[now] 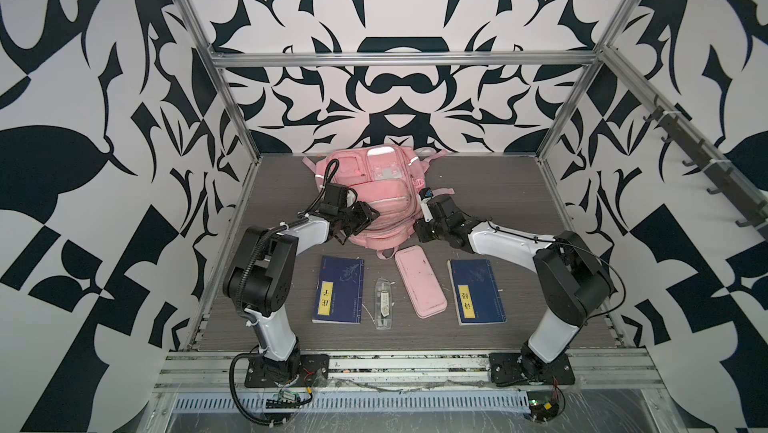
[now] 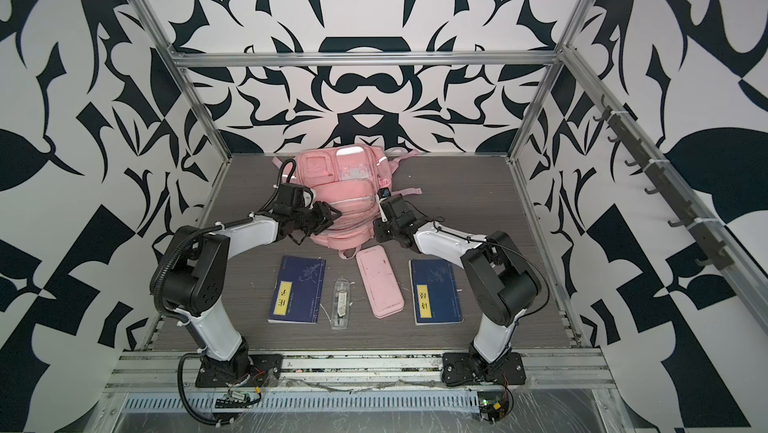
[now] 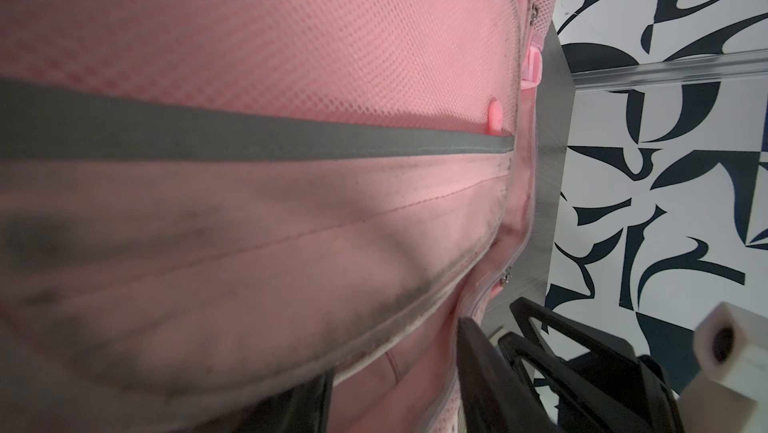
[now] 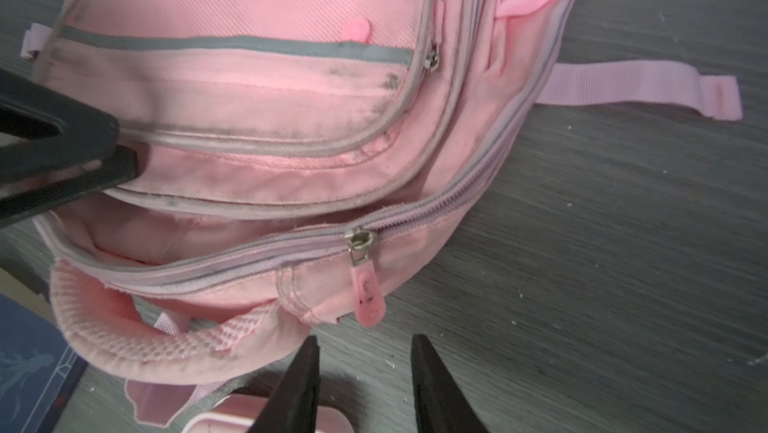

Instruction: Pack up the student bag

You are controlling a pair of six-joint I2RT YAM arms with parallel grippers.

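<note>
Unzipping stage, likely partway: student bag (image 1: 384,198) front panel pinched in half-closed left gripper (image 1: 374,215), zip pull (image 4: 368,298) just ahead of parted, empty right gripper (image 4: 365,339); next, close on that pull.

Robotics lab test cell. An aluminium frame (image 1: 399,59) boxes in a grey wood-grain tabletop (image 1: 519,202), and the walls (image 1: 104,56) carry a bold black-and-white print. Left arm (image 1: 262,273) and right arm (image 1: 573,285) are bolted through black base plates (image 1: 316,364) to a front rail (image 1: 415,362). Bare circuit board (image 1: 284,397) and slotted cable duct (image 1: 395,402) along the front edge.
</note>
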